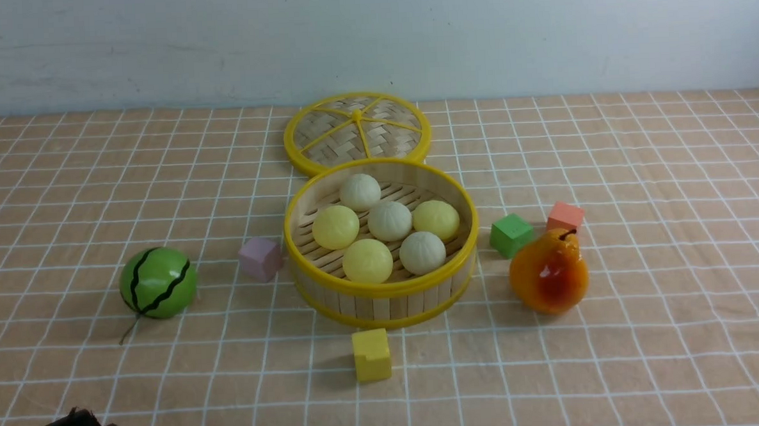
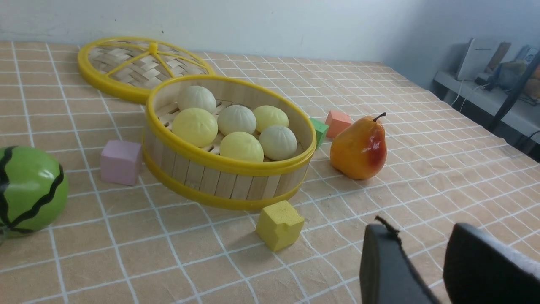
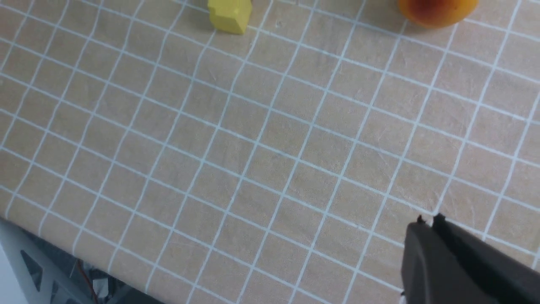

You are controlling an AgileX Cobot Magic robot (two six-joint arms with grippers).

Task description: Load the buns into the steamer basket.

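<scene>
Start at your left gripper [image 2: 426, 261]: in the left wrist view it fills the lower right of the frame, its two dark fingers [image 2: 386, 266] standing apart with bare cloth between them and nothing pinched. In the front view only a dark corner of it shows at the lower left edge. Your right gripper [image 3: 428, 223] sits at the lower right of the right wrist view, tips pressed together and empty, over bare checked tablecloth [image 3: 261, 160]; in the front view it is just a dark scrap at the right edge.

From either tool the work lies up and toward the middle of the frame. The steamer basket [image 1: 383, 302] stands at the centre of the front view, and all six buns [image 1: 389, 221] rest inside its walls: three pale yellow, three off-white, packed close and touching one another. You can see no bun left on the cloth.

So, as I judge it, no reach remains; the task looks finished, and both arms are well apart from the basket, neither clearly nearer. The basket and buns are round, so no long axis matters.

Around the basket you have a yellow cube [image 1: 371, 354] just below it, a pink cube [image 1: 260, 258] beside its left wall, the lid [image 1: 357, 132] touching behind, and the pear [image 1: 548, 271] to the right
</scene>
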